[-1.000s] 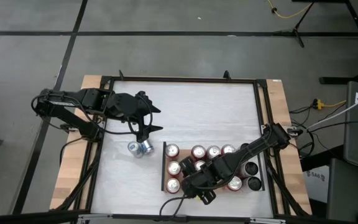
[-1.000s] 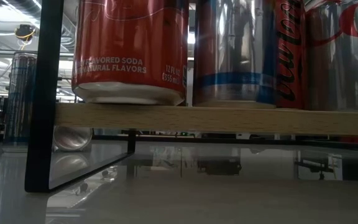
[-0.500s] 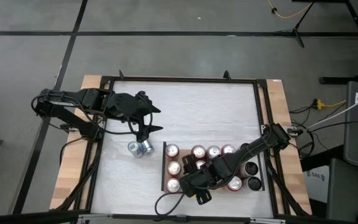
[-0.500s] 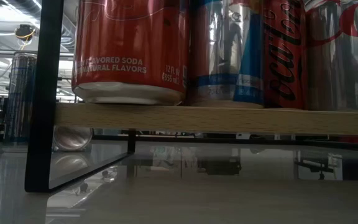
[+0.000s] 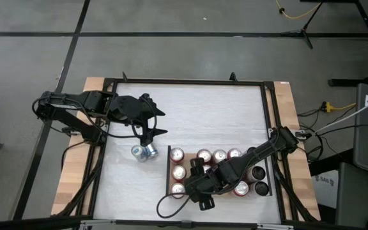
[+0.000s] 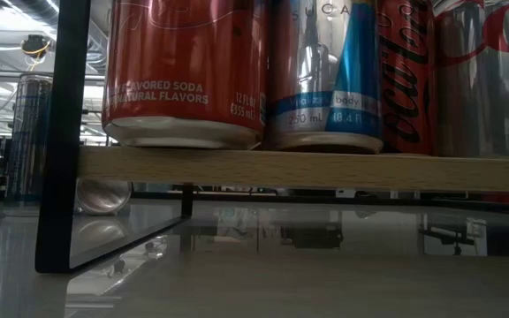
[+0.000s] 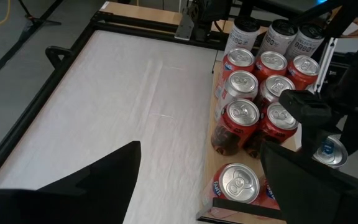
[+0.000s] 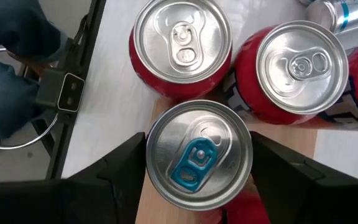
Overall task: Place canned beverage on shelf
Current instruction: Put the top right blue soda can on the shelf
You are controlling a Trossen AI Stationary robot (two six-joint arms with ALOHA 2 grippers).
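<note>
white tabletop (image 5: 197, 115) under me, grey floor around it, and the shelf (image 6: 307, 168) sits at the near right part of the table, crowded with upright cans. my right gripper (image 8: 197, 180) is over the shelf's near left end, its fingers (image 8: 114, 168) on either side of a silver can with a blue tab (image 8: 199, 154), clamped on it as far as the wrist view shows. from table height that silver and blue can (image 6: 325, 79) stands on the board just beside a red can (image 6: 184, 71), with another red one on its other side (whether its base fully rests on the wood i cannot tell). two more red cans (image 8: 182, 43) stand right next to it in the right wrist view. my left gripper (image 5: 153, 121) hangs over the left middle of the table with its jaws apart, holding nothing, just above two slim silver cans (image 5: 144, 152) on the tabletop left of the shelf, one upright and one lying on its side
</note>
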